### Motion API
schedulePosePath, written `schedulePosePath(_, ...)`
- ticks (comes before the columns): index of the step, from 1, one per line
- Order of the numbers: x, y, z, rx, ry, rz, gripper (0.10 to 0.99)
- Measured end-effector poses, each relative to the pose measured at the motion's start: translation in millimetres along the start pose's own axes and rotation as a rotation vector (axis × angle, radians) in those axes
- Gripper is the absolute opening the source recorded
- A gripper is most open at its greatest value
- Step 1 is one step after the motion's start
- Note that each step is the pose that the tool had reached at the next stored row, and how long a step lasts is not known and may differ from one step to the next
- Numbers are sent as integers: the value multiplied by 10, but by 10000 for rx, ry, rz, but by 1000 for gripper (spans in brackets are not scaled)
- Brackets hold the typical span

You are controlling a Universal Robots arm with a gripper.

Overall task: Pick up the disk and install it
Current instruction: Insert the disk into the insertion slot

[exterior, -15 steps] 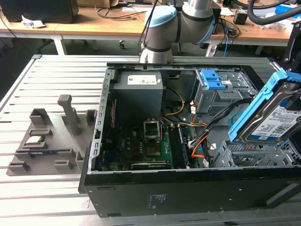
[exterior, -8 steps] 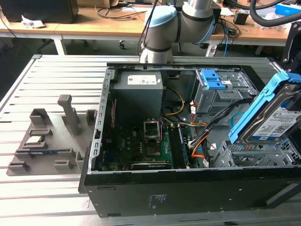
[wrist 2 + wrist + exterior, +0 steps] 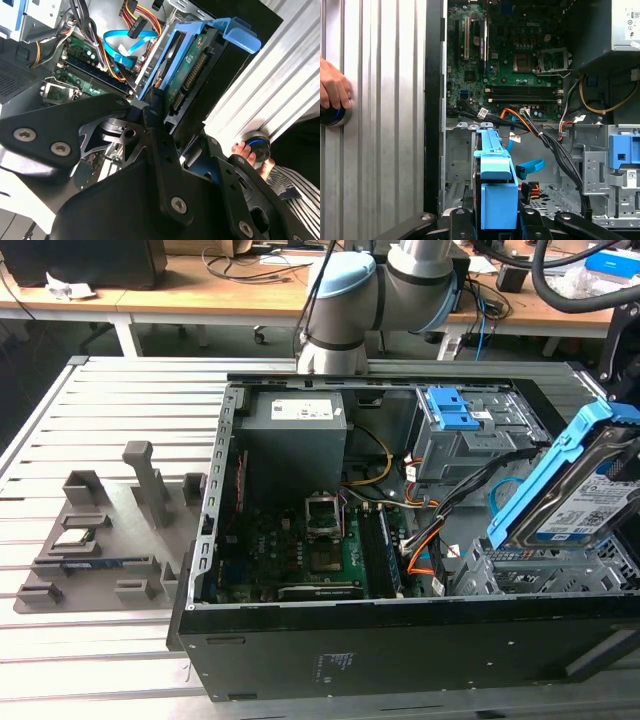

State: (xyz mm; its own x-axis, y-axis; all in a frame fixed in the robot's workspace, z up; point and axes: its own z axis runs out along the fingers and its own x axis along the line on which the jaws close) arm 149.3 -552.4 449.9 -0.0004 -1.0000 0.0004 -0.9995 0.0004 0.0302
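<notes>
Clamping one disk [image 3: 585, 508], two fingers [image 3: 461, 222] hold it tilted above one open case [image 3: 400, 650].

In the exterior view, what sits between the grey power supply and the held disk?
The drive cage with its blue caddies, and a black cable bundle, lie between the power supply and the disk, seen in the exterior view.

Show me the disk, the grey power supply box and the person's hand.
disk [image 3: 580, 508], exterior view, on its labelled face.
power supply box [image 3: 295, 455], exterior view, on its grey side wall.
hand [image 3: 332, 85], first wrist view, on the middle of the hand.
</notes>
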Motion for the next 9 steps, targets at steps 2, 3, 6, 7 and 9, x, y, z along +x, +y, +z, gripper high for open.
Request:
schedulePosePath(2, -4, -8, 22, 0, -1, 146, 365)
schedulePosePath(3, -5, -14, 27, 0, 4, 209, 365)
schedulePosePath(6, -5, -22, 89, 1, 64, 231, 365)
schedulePosePath(7, -5, -22, 107, 1, 65, 230, 365)
schedulePosePath(9, -5, -23, 136, 1, 66, 230, 365)
